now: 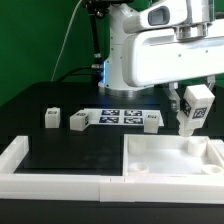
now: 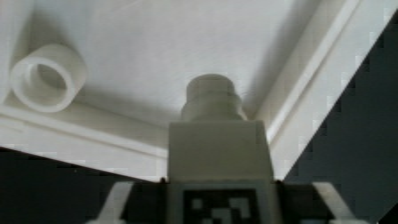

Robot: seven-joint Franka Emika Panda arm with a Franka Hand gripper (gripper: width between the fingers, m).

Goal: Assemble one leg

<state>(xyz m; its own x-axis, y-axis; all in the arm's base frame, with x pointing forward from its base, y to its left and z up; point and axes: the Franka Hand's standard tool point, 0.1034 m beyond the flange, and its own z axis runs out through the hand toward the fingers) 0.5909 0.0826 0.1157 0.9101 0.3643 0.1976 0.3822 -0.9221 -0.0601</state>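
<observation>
My gripper (image 1: 193, 108) is shut on a white leg (image 1: 195, 112) with a black-and-white tag, holding it tilted above the right part of the large white panel (image 1: 170, 160). In the wrist view the held leg (image 2: 215, 135) points its round peg end down at the panel (image 2: 160, 50), near a raised edge; my fingers (image 2: 125, 205) flank it. A round socket ring (image 2: 48, 80) on the panel lies off to one side of the leg tip. Three more legs (image 1: 51, 118), (image 1: 80, 121), (image 1: 152, 120) lie on the black table.
The marker board (image 1: 118, 116) lies at the table's middle back between the loose legs. A white raised frame (image 1: 30, 165) runs along the table's front and the exterior view's left. The robot's white body stands behind.
</observation>
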